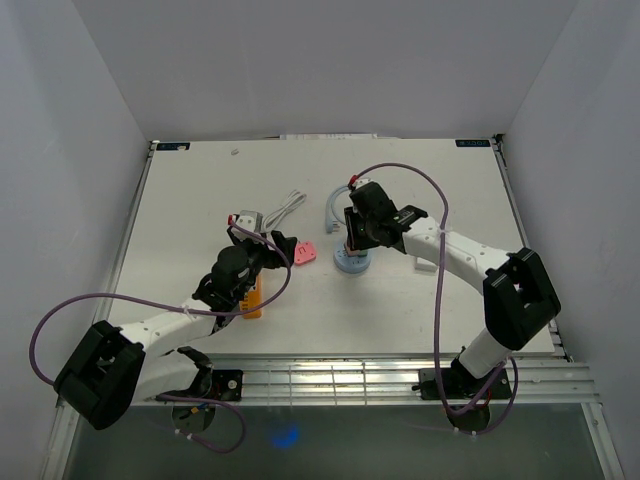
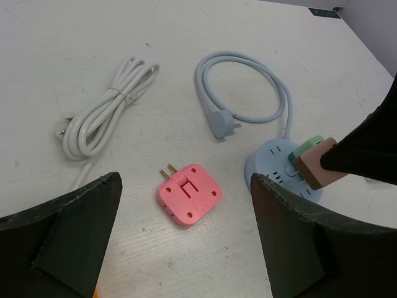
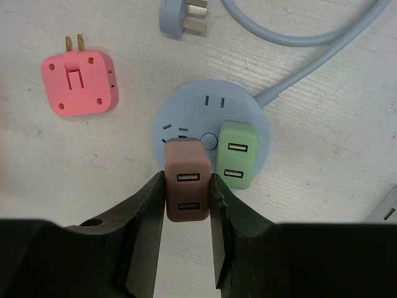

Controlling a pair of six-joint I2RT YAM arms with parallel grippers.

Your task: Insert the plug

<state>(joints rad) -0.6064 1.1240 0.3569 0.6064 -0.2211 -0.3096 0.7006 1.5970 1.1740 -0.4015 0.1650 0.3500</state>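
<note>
Two jaws of the left gripper (image 2: pixel 184 180) stand wide apart, nearest of all, just over a pink plug (image 2: pixel 188 194) that lies flat on the white table (image 2: pixel 49 37) with its prongs showing. A bit farther on, the right gripper (image 3: pixel 186 181) has its jaws clamped on a brown plug (image 2: pixel 315 162). This plug is held just above a round blue socket (image 3: pixel 186 108), right beside a green plug (image 3: pixel 237 154). Farther back lie a bundled white cable (image 2: pixel 105 118) and the blue cord (image 2: pixel 248 68).

brown plug (image 3: pixel 186 186) prongs: hidden under its body | orange item (image 1: pixel 255 300): mostly under left arm (image 1: pixel 165 325) | cord (image 3: pixel 298 42): cut by top edge
</note>
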